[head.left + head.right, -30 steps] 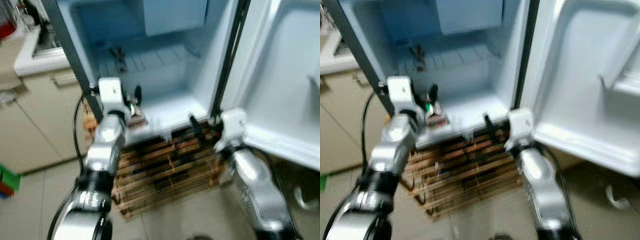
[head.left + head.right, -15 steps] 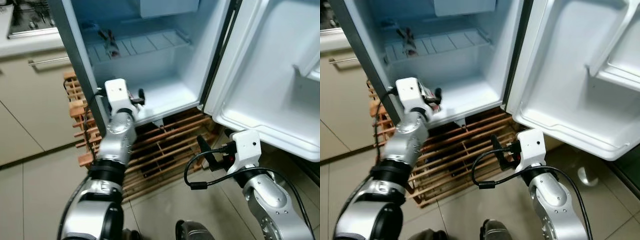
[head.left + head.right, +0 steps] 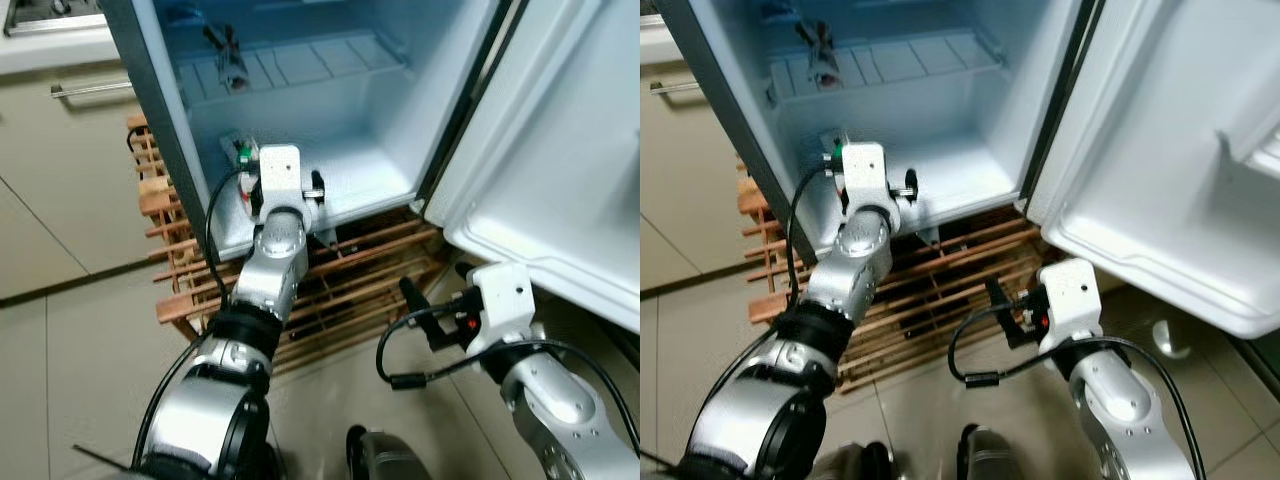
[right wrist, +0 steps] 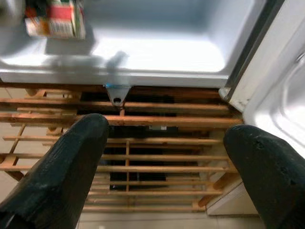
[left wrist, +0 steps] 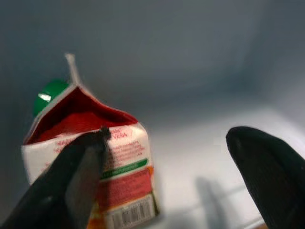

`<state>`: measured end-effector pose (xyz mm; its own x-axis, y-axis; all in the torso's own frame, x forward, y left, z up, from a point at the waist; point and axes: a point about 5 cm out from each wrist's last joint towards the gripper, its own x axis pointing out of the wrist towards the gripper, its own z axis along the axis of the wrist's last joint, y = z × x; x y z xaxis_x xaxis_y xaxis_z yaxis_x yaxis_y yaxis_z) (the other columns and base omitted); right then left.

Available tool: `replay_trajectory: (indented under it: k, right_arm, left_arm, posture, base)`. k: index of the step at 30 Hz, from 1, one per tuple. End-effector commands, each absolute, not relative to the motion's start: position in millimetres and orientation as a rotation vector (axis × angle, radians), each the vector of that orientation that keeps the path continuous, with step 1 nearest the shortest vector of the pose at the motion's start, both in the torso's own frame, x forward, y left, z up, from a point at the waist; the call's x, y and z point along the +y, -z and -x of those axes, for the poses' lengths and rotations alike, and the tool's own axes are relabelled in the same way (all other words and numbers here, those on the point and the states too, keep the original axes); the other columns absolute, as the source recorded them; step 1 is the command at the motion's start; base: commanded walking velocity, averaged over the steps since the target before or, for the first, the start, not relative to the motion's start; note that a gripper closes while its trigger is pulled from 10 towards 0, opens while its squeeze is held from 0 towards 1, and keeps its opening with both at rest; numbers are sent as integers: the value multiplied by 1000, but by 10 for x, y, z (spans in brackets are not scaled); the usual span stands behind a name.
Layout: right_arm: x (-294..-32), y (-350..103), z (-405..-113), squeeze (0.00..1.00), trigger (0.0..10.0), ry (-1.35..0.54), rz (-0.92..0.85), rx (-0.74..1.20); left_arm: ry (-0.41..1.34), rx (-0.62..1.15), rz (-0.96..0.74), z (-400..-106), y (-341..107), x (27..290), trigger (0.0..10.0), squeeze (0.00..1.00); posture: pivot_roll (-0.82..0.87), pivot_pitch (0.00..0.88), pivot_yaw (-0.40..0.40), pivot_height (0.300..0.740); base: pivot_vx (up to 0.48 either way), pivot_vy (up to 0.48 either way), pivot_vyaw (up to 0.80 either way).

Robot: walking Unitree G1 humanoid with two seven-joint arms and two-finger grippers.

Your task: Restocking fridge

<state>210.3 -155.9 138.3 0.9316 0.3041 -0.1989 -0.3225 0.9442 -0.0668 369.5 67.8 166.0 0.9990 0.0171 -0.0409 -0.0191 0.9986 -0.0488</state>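
A small carton (image 5: 112, 179) with a red top and a green cap stands upright on the floor of the open fridge (image 3: 360, 170), near its left wall. My left gripper (image 5: 167, 136) is inside the bottom compartment and open. One black finger (image 5: 71, 181) overlaps the carton's front and the other is well off to the side. The carton (image 3: 240, 155) sits just beyond my left wrist. My right gripper (image 4: 164, 129) hangs low in front of the fridge, open with nothing between its fingers. It faces the wooden rack, and the carton (image 4: 55, 21) is visible at the far side.
A wooden slatted rack (image 3: 345, 290) lies under the fridge. The white fridge door (image 3: 560, 150) stands open on the right. A small dark item (image 3: 228, 62) lies on the upper wire shelf. Beige cabinets (image 3: 60, 170) stand on the left, with tiled floor (image 3: 70, 380) below.
The camera has shifted. My left gripper has gone deeper into the fridge, and the carton now stands on the fridge floor with the fingers apart. My right arm has dropped below the fridge's front lip.
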Motion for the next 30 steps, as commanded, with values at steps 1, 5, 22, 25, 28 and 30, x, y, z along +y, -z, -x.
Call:
replay_trajectory:
  k: [1, 5, 22, 25, 28, 30]
  right_arm:
    - [-1574, -1395, -2054, 0, 10000, -324, 100, 199]
    - [-1574, -1359, -2059, 0, 10000, -331, 102, 215]
    - [-1593, -1292, -2102, 0, 10000, -341, 117, 235]
    - [-1592, -1295, -2106, 0, 10000, -344, 121, 233]
    - [-1597, -1295, -2104, 0, 10000, -344, 121, 234]
    - [-1598, -1288, -2103, 0, 10000, -344, 122, 236]
  left_arm:
    - [23, 110, 30, -3607, -1540, 601, 10000, 0]
    - [69, 196, 25, -3498, -1417, 593, 10000, 0]
    - [51, 46, -46, -3353, -1790, 746, 10000, 0]
    - [47, 23, -57, -3345, -1851, 735, 10000, 0]
    - [55, 20, -67, -3343, -1845, 699, 10000, 0]
    - [59, 39, -65, -3363, -1794, 668, 10000, 0]
  posture:
    - [-327, 197, -41, 740]
    - [-316, 179, -39, 740]
    - [-290, 124, -44, 740]
    - [-291, 121, -44, 740]
    - [-291, 121, -44, 740]
    - [-292, 121, -45, 740]
  base:
    - [0, 0, 0]
    - [0, 0, 0]
    - [0, 0, 0]
    - [0, 0, 0]
    - [0, 0, 0]
    - [0, 0, 0]
